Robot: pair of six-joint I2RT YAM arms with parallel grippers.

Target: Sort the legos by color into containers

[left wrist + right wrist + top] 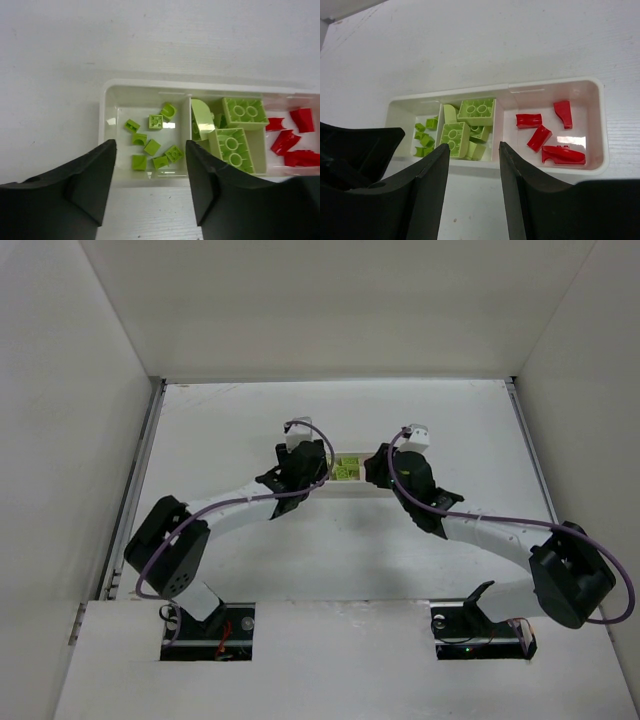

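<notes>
Three square compartments divide one long white tray (104, 107), which lies on the white desk (150, 40). The left compartment holds about eight small green pieces (155, 121), loose on its bottom. The middle compartment is packed with bigger green bricks (244, 112). Two of them lie hollow side up, and a curved one stands against the divider. The right compartment holds the red pieces (285, 141), four or five as far as I can count, since two at the near side may be touching.

The left fingers (107, 160) stand apart with nothing between them. In the left wrist view they frame the left compartment from its near side. The right fingers (440, 165) are also parted and empty. They sit on the near side of the tray, roughly in line with the divider between the middle and right compartments.

From above, the left arm (240, 502) and the right arm (480, 530) reach in from either side and meet over the tray near the middle of the desk. They cover most of it, and only a small patch of green shows between them.
</notes>
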